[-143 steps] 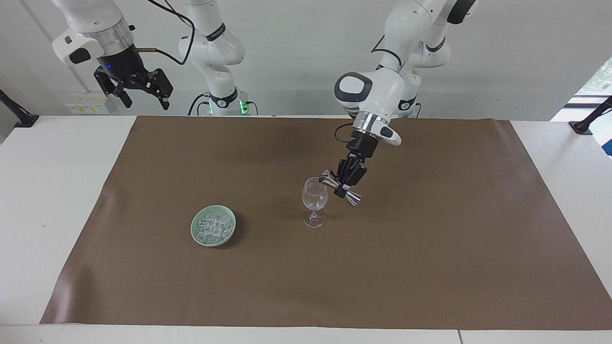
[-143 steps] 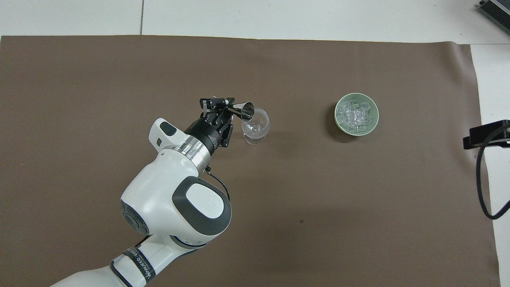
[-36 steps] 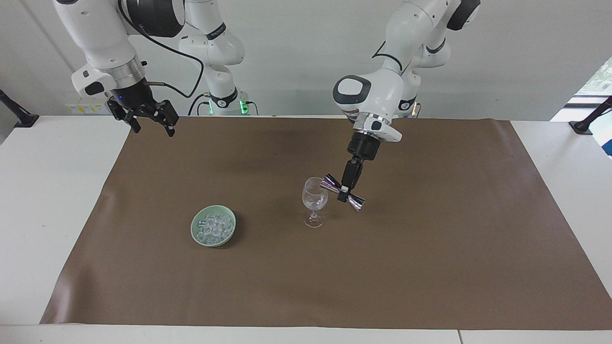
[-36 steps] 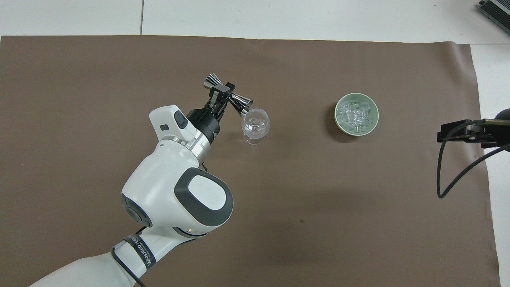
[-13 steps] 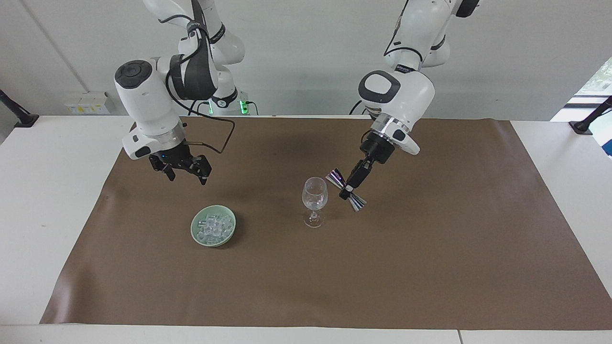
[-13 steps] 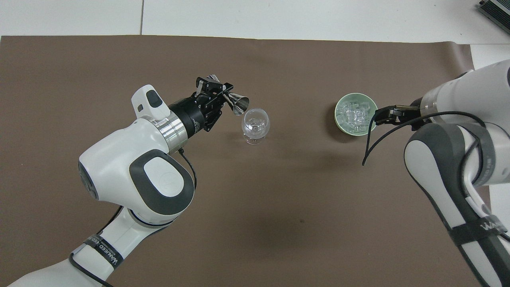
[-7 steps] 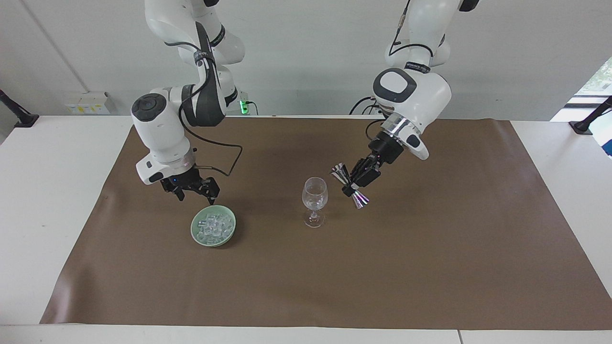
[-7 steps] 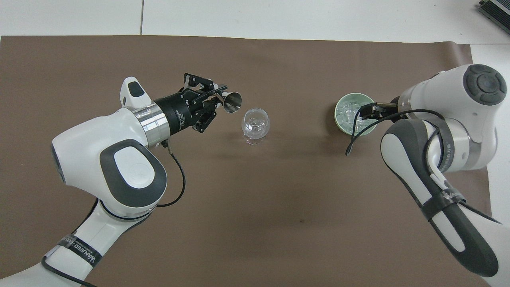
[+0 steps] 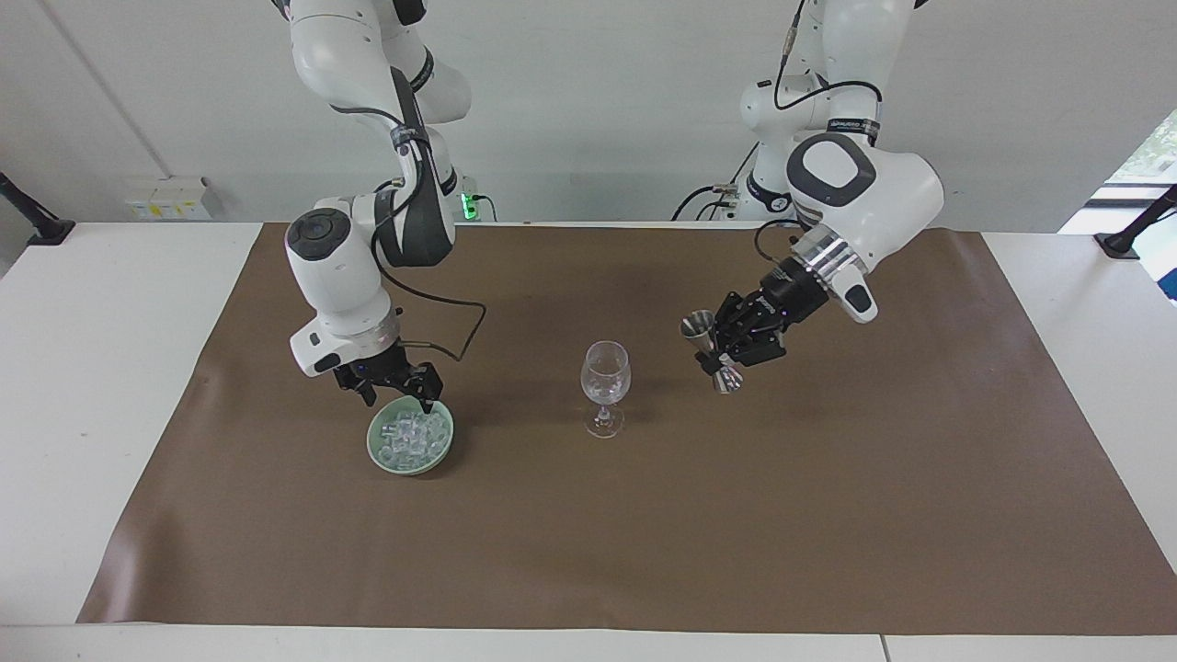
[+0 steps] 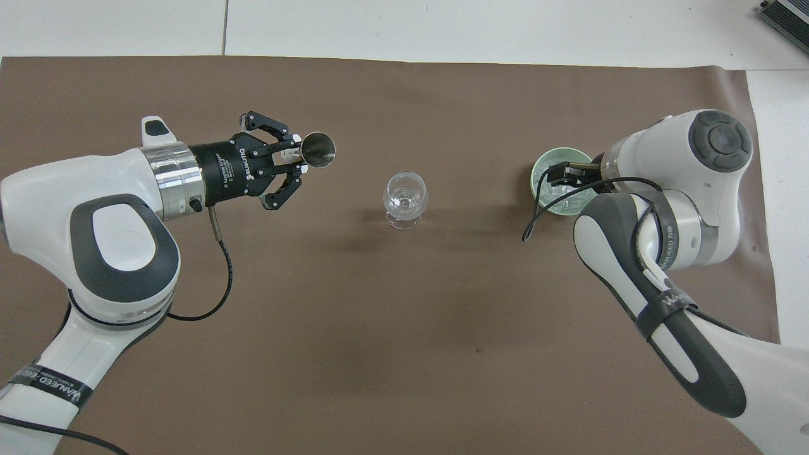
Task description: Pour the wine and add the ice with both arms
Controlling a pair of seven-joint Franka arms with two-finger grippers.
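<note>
A clear wine glass (image 9: 605, 384) stands upright mid-mat; it also shows in the overhead view (image 10: 404, 197). My left gripper (image 9: 726, 354) is shut on a steel double-cone jigger (image 9: 713, 363), held nearly upright over the mat beside the glass, toward the left arm's end. In the overhead view the jigger's mouth (image 10: 317, 150) faces up at my left gripper (image 10: 296, 159). A green bowl (image 9: 377, 450) holds the ice (image 9: 409, 434). My right gripper (image 9: 397, 391) is open just over the bowl's rim on the robots' side. In the overhead view my right gripper (image 10: 567, 177) covers part of the bowl (image 10: 542, 165).
A brown mat (image 9: 828, 506) covers most of the white table (image 9: 101, 386). A black cable (image 9: 464, 331) loops from the right wrist above the mat. The right arm's forearm (image 10: 638, 265) hangs over the mat beside the bowl.
My left gripper has swung the jigger away from the glass toward the left arm's end and turned it upright. My right gripper has come down to the ice bowl.
</note>
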